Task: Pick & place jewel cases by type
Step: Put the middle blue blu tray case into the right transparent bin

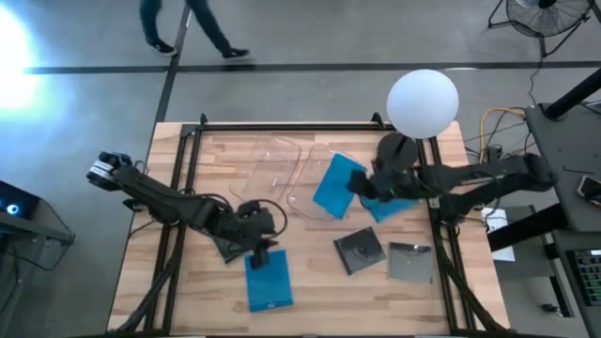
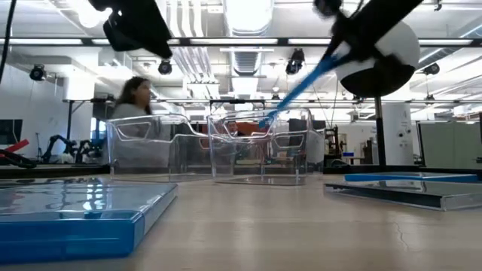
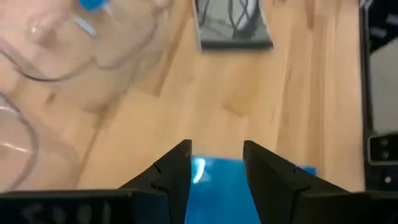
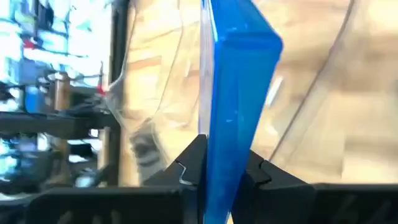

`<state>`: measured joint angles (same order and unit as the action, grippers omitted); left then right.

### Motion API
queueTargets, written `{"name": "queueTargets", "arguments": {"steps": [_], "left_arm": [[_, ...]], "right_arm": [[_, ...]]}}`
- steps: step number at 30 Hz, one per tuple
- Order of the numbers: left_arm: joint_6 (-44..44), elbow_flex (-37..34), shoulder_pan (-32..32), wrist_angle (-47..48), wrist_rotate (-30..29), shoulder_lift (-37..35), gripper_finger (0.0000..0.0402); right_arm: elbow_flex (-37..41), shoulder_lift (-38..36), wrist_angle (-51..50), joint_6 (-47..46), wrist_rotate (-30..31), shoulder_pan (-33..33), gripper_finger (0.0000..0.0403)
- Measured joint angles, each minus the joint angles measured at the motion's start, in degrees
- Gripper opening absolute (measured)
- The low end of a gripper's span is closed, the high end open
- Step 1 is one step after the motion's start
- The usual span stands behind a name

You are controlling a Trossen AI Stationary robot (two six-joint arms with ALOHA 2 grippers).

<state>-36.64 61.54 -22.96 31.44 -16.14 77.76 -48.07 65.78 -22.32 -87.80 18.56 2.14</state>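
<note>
My right gripper is shut on a bright blue jewel case, which slants down over the right clear bin. My left gripper is open and hovers above a second blue jewel case, which lies flat on the table near its near edge. It touches nothing. A third blue case lies flat under the right arm. Two dark jewel cases lie flat near the table's right near corner. A dark flat shape shows partly under the left arm. My right gripper pinches the blue jewel case between its two fingers, one on each flat face, at the case's upper right edge. The fingers slant down from the table's right. The case is lifted clear and tilted, its low corner dipping at the right bin.
Two clear bins stand side by side at the table's far middle. A white globe lamp stands at the far right edge. A person walks beyond the far edge. The same person shows behind the bins. Bare wood lies at the left.
</note>
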Motion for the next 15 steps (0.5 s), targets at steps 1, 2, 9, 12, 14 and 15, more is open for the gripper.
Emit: {"name": "queueTargets", "arguments": {"steps": [1,2,9,12,14,15], "left_arm": [[-0.4,0.0,0.0,0.6,-0.3,-0.7,0.0128],[-0.8,0.0,0.0,1.7,-0.5,-1.2,0.0128],[-7.8,0.0,-1.4,10.6,-0.4,-2.8,0.0128],[-10.4,-0.1,-3.1,14.2,-0.4,-2.8,0.0128],[-11.8,-1.2,-4.6,14.2,0.2,-2.8,0.0128],[-12.6,-2.1,-5.5,14.2,0.6,-2.7,0.0128]], "right_arm": [[0.0,0.9,2.9,3.6,-2.3,-2.8,0.0043],[-0.2,2.1,5.8,6.7,-4.0,-5.2,0.005],[-0.2,14.3,11.3,9.4,-17.8,-13.9,0.0124],[-0.2,17.2,11.2,8.7,-21.2,-11.6,0.0163],[-0.5,16.7,9.7,11.1,-21.4,-8.8,0.0186],[-1.0,15.5,8.5,12.9,-21.3,-7.0,0.0197]]}}
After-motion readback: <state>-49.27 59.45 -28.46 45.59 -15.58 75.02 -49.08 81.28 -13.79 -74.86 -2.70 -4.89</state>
